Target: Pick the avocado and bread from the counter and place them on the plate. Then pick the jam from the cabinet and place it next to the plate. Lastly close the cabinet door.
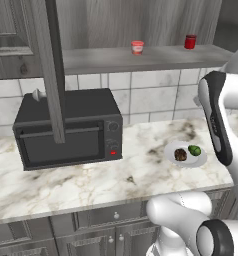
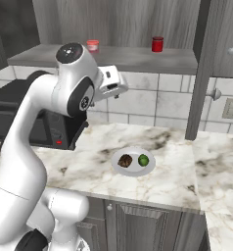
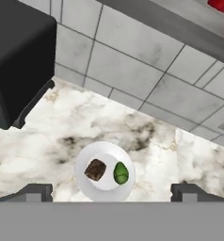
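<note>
The white plate (image 1: pixel 201 160) (image 2: pixel 133 172) (image 3: pixel 84 182) rests on the marble counter (image 1: pixel 91 185). On it lie the brown bread (image 1: pixel 180 154) (image 2: pixel 125 161) (image 3: pixel 95 169) and, to its right, the green avocado (image 1: pixel 194 150) (image 2: pixel 143 160) (image 3: pixel 121 172). My gripper (image 2: pixel 113 86) (image 3: pixel 112 193) hovers well above the plate, open and empty, its fingertips (image 3: pixel 36 192) far apart. The pink tub (image 1: pixel 137 47) (image 2: pixel 93 45) stands on the cabinet shelf (image 1: pixel 141 60). The cabinet door (image 1: pixel 51 70) (image 2: pixel 202 68) stands open, seen edge-on.
The jam, a darker red jar (image 1: pixel 190 41) (image 2: pixel 157 44) (image 3: pixel 220 4), stands on the same shelf, right of the tub. A black toaster oven (image 1: pixel 68 130) (image 3: pixel 15 56) sits on the counter left of the plate. The tiled wall (image 3: pixel 132 70) rises behind.
</note>
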